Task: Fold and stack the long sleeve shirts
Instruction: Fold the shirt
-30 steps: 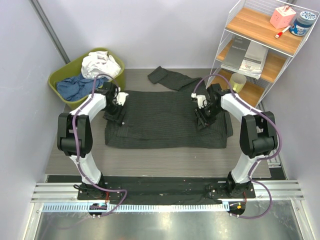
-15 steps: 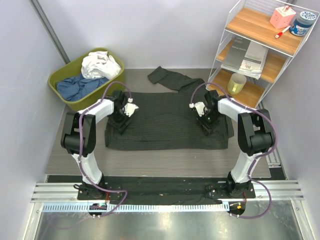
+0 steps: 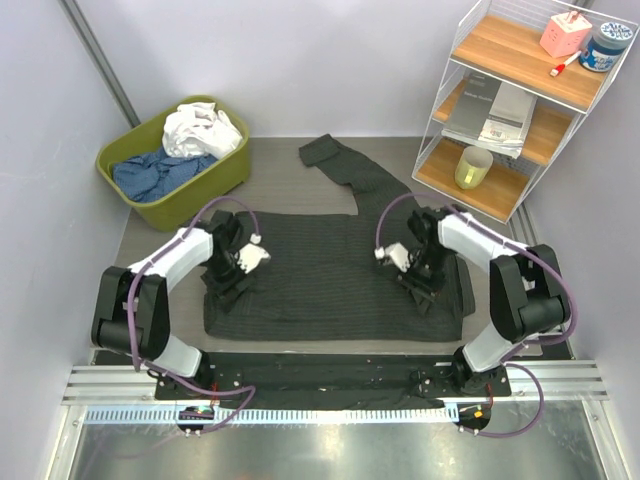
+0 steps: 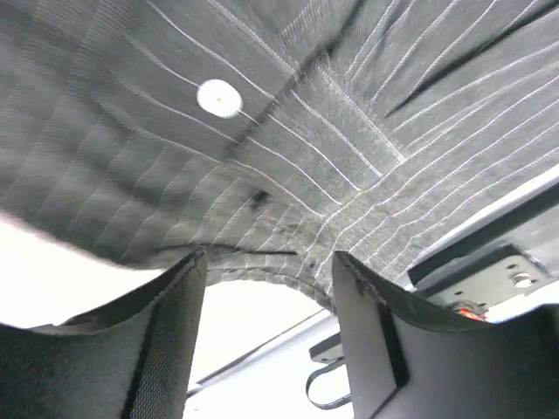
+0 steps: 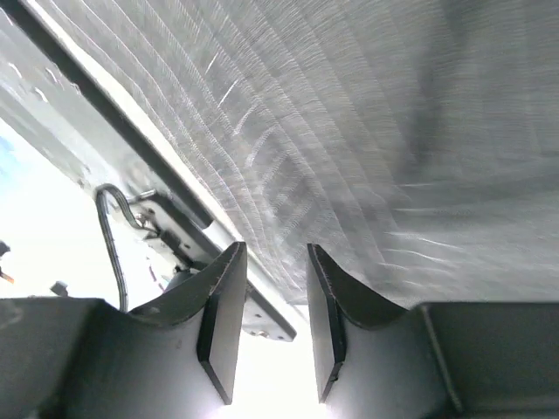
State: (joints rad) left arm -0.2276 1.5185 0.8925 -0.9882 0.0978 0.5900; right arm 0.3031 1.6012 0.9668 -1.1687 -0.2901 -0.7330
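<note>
Progress: early, first shirt spread out, no stack on the tabletop [image 3: 270, 160].
Dark striped shirt [image 3: 330, 275] lies flat between the arms, one sleeve [image 3: 345, 168] trailing toward the far side. Left gripper [image 4: 268, 262] is wide at the hem and right gripper [image 5: 276, 253] is narrow, neither visibly pinching cloth. Folding, stacking and the clothes in the basket [image 3: 195, 192] remain.

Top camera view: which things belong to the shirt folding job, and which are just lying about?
Job: dark striped shirt, left gripper, right gripper, green bin of clothes (likely next).
Lying about: wire shelf, pink box, blue-lidded jar, yellow cup, folded papers.
</note>
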